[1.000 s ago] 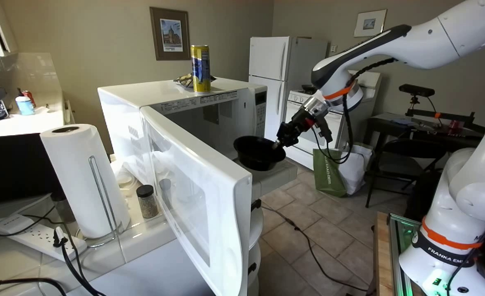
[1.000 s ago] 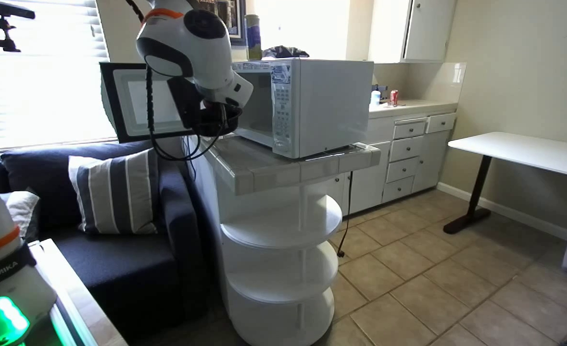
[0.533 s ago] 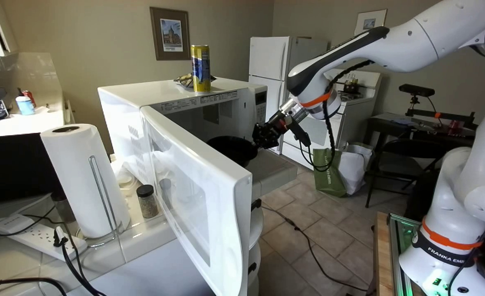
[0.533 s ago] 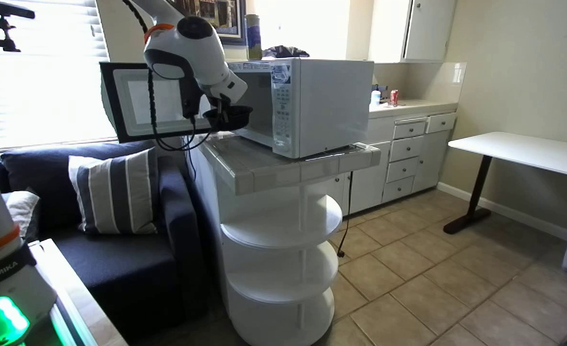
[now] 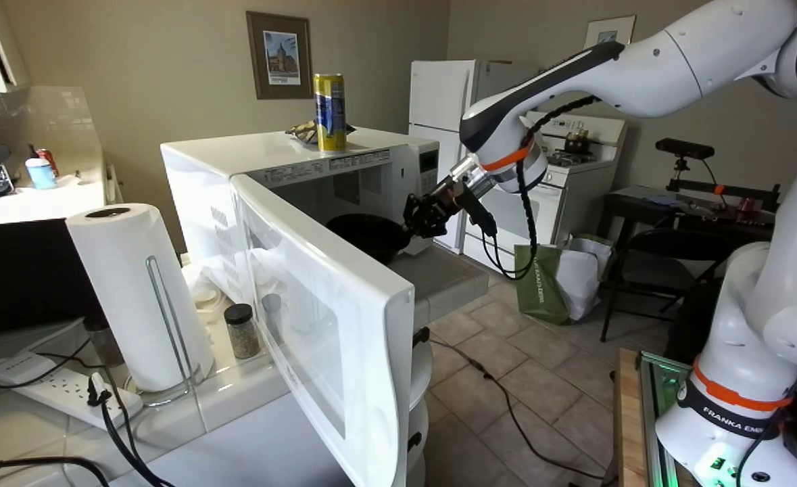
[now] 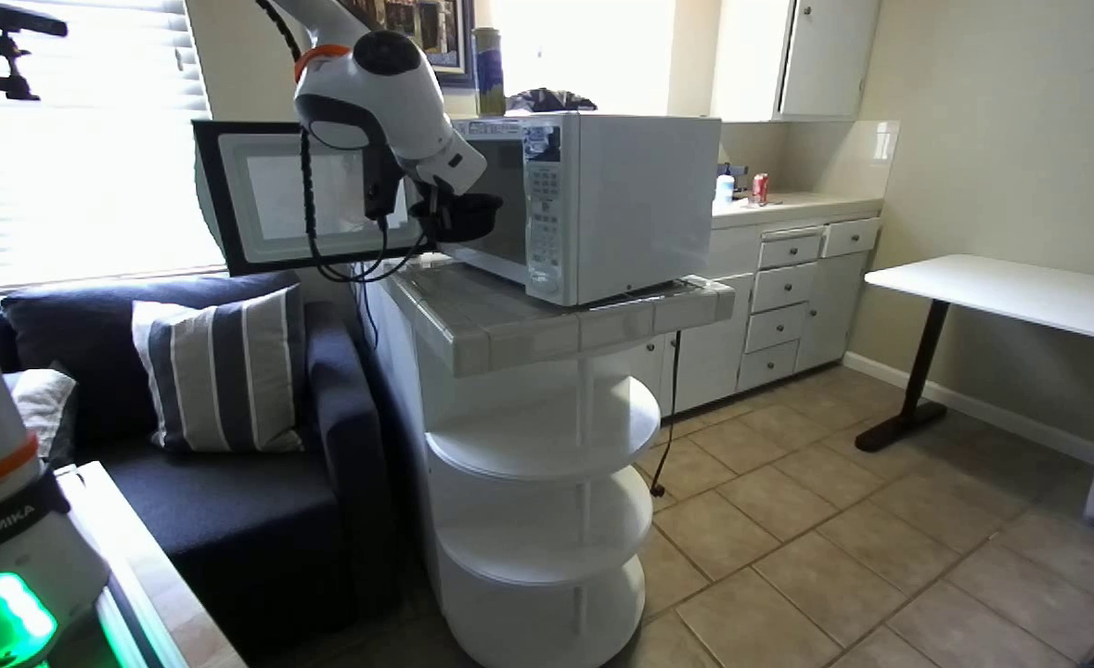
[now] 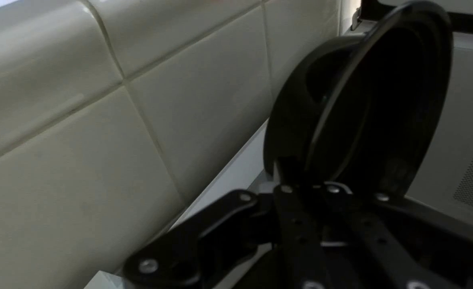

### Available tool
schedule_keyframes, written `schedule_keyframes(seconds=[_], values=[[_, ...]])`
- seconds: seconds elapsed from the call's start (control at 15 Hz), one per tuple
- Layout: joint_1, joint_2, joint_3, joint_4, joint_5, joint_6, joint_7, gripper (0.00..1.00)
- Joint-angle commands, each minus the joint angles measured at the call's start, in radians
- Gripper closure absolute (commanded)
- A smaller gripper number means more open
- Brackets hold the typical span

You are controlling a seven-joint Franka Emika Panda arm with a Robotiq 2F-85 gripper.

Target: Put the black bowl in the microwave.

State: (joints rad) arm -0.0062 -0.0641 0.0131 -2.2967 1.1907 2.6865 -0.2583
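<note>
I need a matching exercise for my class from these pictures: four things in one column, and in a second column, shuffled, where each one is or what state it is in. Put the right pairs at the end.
Things
1. tall can
2. black bowl
3. paper towel roll
4. microwave door

Places and states
A. open
B. standing on the tiled counter
C. standing on top of the microwave
D. held at its edge by the gripper

Right pairs: 1-C, 2-D, 3-B, 4-A

Glaring blinds [image 6: 92, 181], dim wrist view
</note>
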Motion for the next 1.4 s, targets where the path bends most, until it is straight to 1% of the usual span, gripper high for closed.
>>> schedule_keyframes(seconds=[0.0, 0.13, 0.2, 0.27, 0.33, 0.4, 0.6, 0.8, 0.87, 1.07, 1.33], values=[[0.000, 0.000, 0.000, 0.000, 0.000, 0.000, 0.000, 0.93], [0.000, 0.000, 0.000, 0.000, 0.000, 0.000, 0.000, 0.93], [0.000, 0.000, 0.000, 0.001, 0.000, 0.000, 0.000, 0.98], [0.006, 0.021, 0.011, 0.016, -0.016, 0.033, 0.042, 0.98], [0.016, 0.045, 0.023, 0.035, -0.003, 0.082, 0.042, 0.98], [0.022, 0.064, 0.031, 0.054, 0.008, 0.104, 0.044, 0.98], [0.046, 0.135, 0.064, 0.109, -0.005, 0.225, 0.095, 0.98], [0.071, 0.221, 0.080, 0.159, -0.057, 0.346, 0.238, 0.98], [0.078, 0.244, 0.078, 0.175, -0.068, 0.365, 0.281, 0.98], [0.086, 0.286, 0.071, 0.232, -0.051, 0.370, 0.384, 0.98], [0.084, 0.328, 0.068, 0.303, -0.037, 0.373, 0.487, 0.98]])
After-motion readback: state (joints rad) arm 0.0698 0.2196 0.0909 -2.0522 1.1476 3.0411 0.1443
